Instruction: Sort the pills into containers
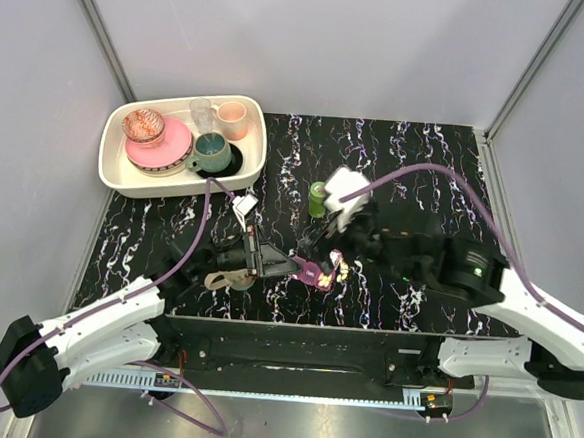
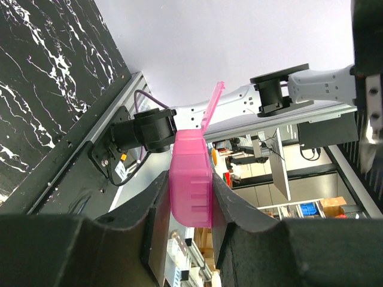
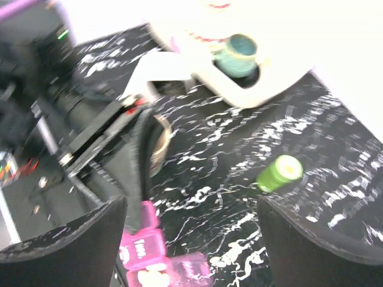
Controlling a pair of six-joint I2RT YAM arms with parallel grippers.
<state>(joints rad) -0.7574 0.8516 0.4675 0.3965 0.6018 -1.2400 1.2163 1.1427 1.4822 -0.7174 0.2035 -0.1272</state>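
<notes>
My left gripper [image 1: 287,266] is shut on one end of the magenta-purple pill box [image 1: 315,272] and holds it tilted. In the left wrist view the box [image 2: 190,179] sits clamped between both fingers, with one lid flap [image 2: 213,106] standing open. The right wrist view is blurred. It shows the box [image 3: 140,248] at the bottom with pale yellow pills [image 3: 146,277] in an open compartment. My right gripper [image 1: 320,245] is open and empty just above the box, its midpoint over bare tabletop [image 3: 191,239]. The lime-green bottle [image 1: 318,198] stands behind it and also shows in the right wrist view [image 3: 279,173].
A white tray [image 1: 111,166] at the back left holds a pink bowl, a teal cup [image 1: 212,152], a pink cup and a glass. A beige mug [image 1: 230,275] lies under my left arm. Grey walls close in the sides and back.
</notes>
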